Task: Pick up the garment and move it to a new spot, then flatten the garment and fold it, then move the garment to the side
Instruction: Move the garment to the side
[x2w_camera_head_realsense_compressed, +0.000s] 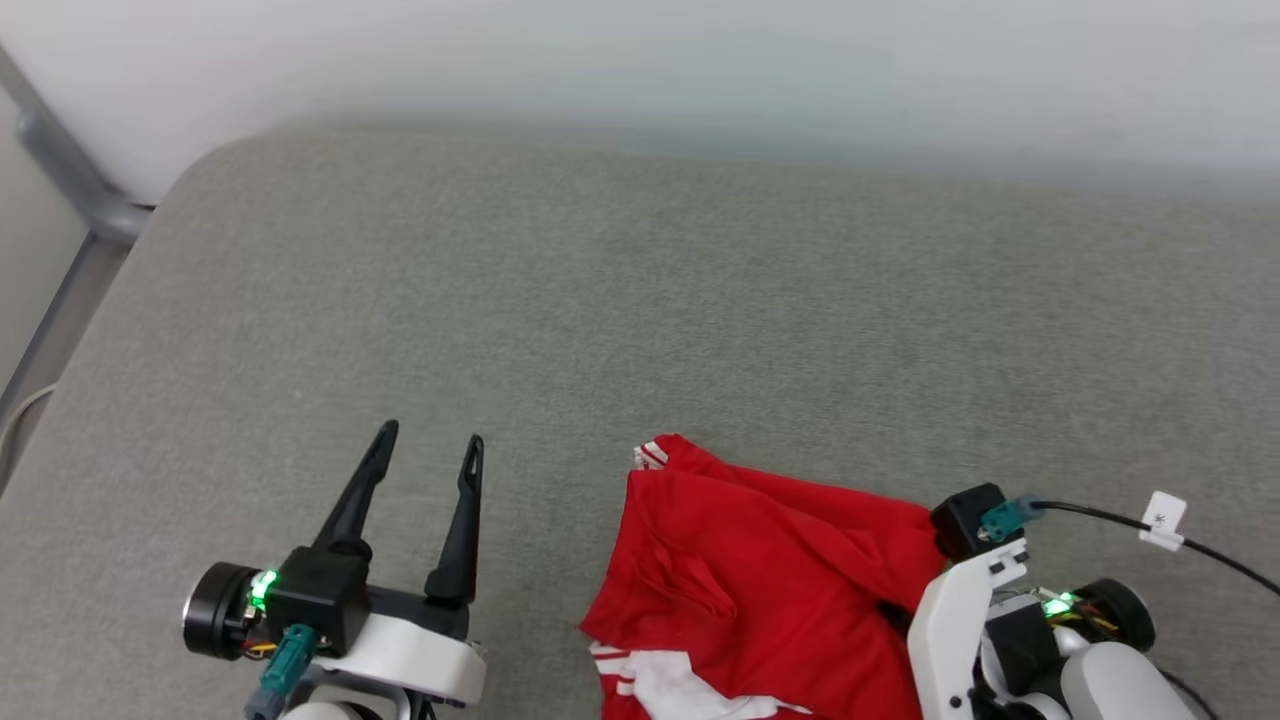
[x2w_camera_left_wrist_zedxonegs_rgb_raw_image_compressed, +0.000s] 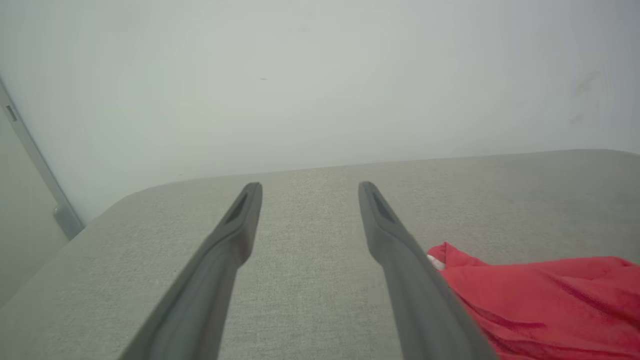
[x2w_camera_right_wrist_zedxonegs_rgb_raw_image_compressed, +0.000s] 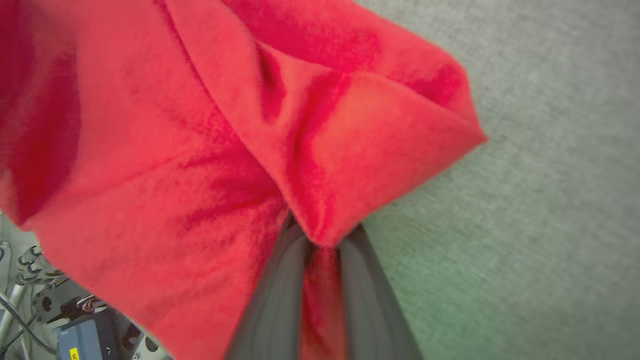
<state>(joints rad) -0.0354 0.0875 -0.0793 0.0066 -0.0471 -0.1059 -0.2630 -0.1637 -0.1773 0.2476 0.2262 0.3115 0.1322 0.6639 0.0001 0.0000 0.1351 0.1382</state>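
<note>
1. Head view: bright, even, diffuse light. Shadows beside the garment (x2w_camera_head_realsense_compressed: 760, 560) are faint, and the wall (x2w_camera_head_realsense_compressed: 640, 70) at the top looks hazy.
2. Left wrist view: the wall is washed out and pale, and the left gripper (x2w_camera_left_wrist_zedxonegs_rgb_raw_image_compressed: 309, 186) goes soft toward the lens.
3. Right wrist view: the garment is blurred close up, and a green cast tints the grey fabric surface (x2w_camera_right_wrist_zedxonegs_rgb_raw_image_compressed: 500, 280) at lower right.

Nothing can be read. The white tag (x2w_camera_head_realsense_compressed: 1162, 520) on the black cable (x2w_camera_head_realsense_compressed: 1095, 514) bears 1 small dark mark (too small to decipher); the yellow sticker (x2w_camera_right_wrist_zedxonegs_rgb_raw_image_compressed: 74, 355) on the blue-grey box (x2w_camera_right_wrist_zedxonegs_rgb_raw_image_compressed: 92, 334) is blurred.
</note>
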